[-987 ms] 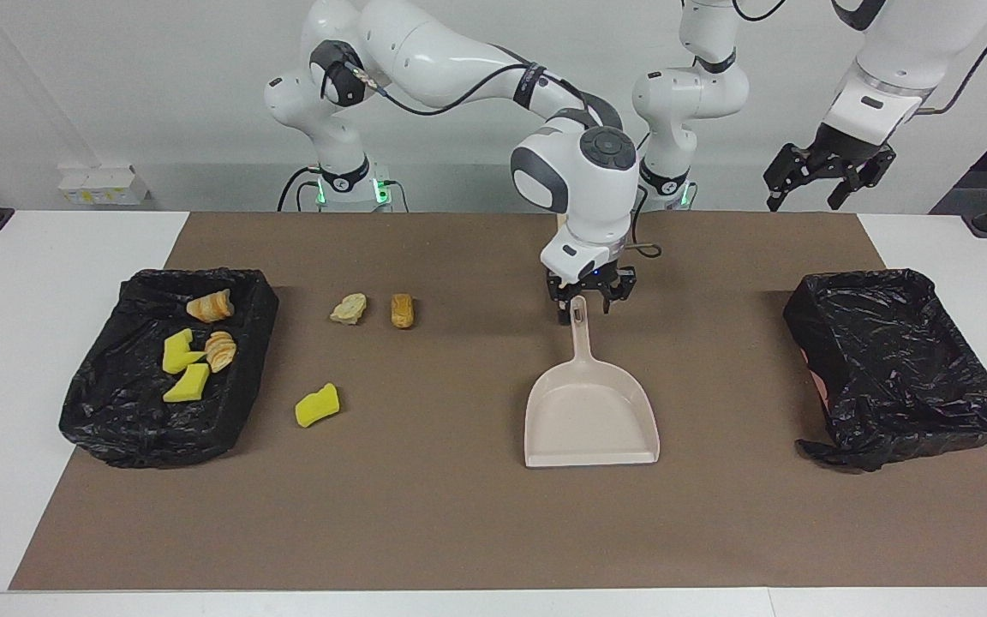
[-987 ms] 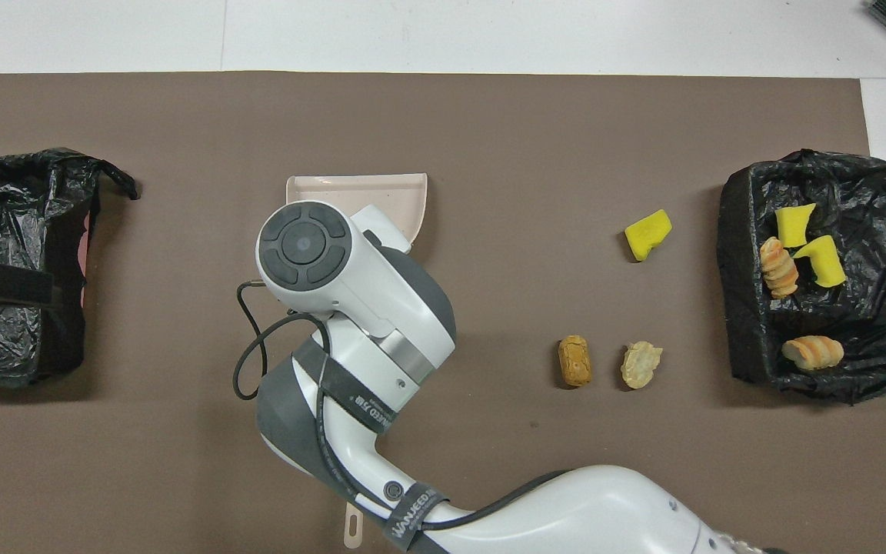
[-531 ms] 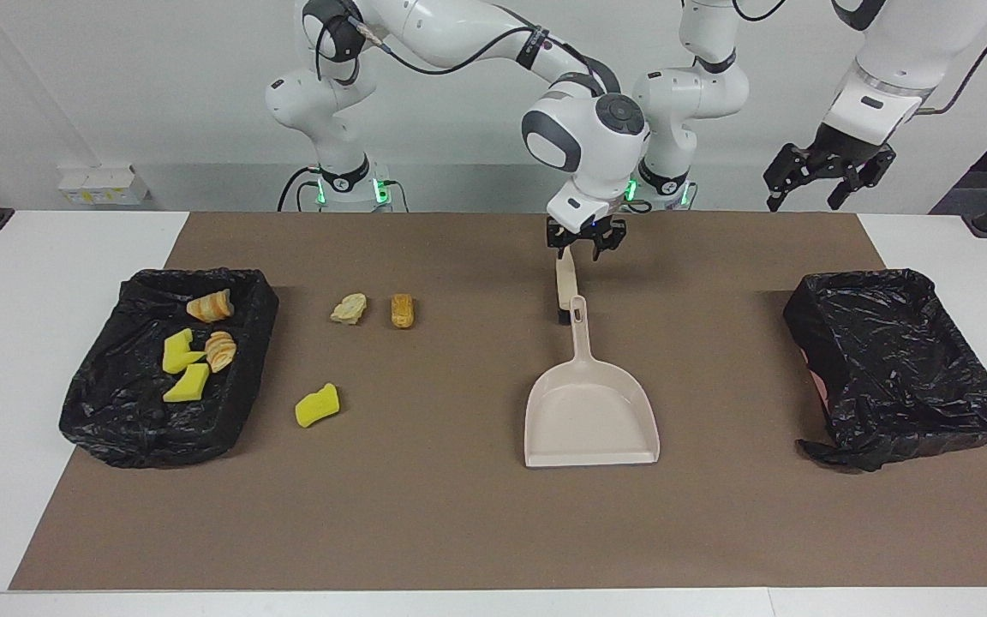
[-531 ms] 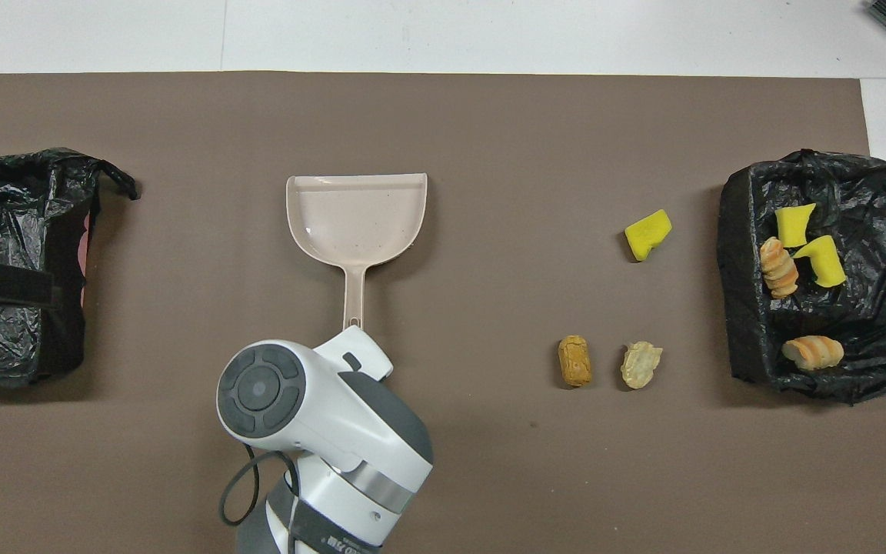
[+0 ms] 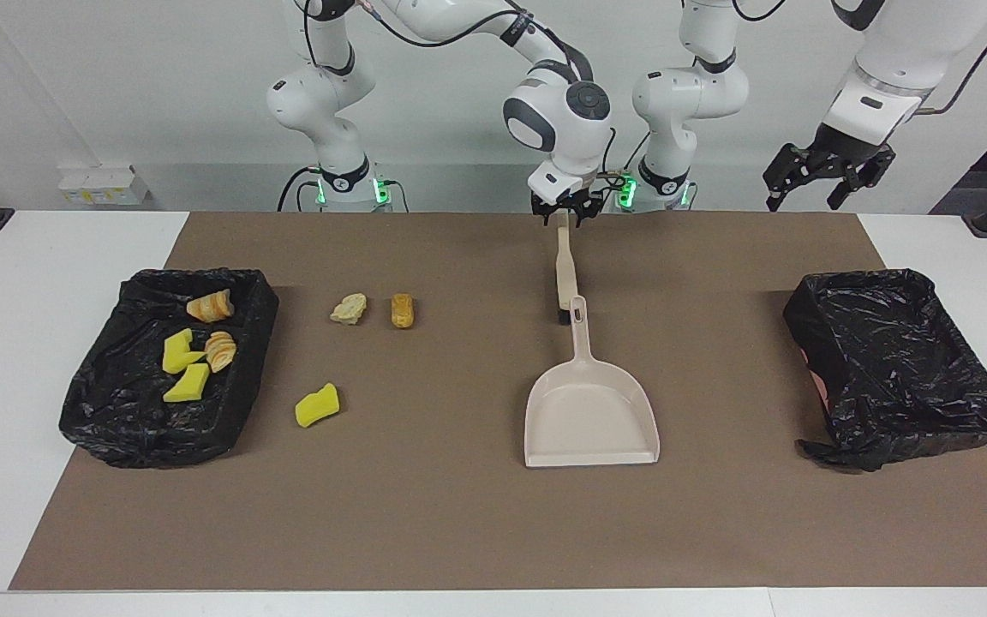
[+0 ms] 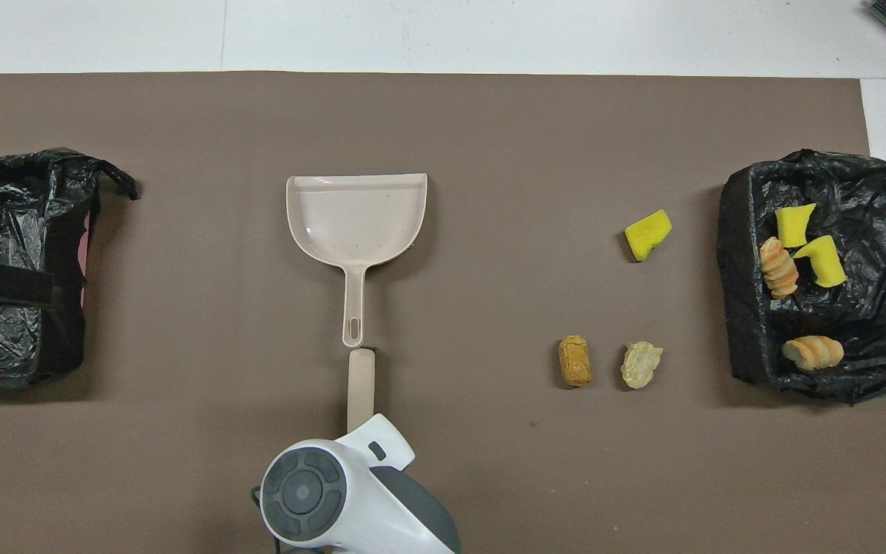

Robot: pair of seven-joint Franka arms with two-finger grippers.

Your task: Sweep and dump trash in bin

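Three scraps lie loose, brown roll pointing robotward; left pincer gapes empty, right pincer unclear.

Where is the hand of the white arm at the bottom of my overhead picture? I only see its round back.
Observer: In the facing view, the right gripper is over the end of the brush handle, the end away from the dustpan. I can't tell whether it holds it.
Child: Is that beige stick really a brush?
Observer: Yes. Black bristles show under its end beside the dustpan's handle.
Child: And the other arm?
Observer: The left gripper hangs open, high in the air, waiting.
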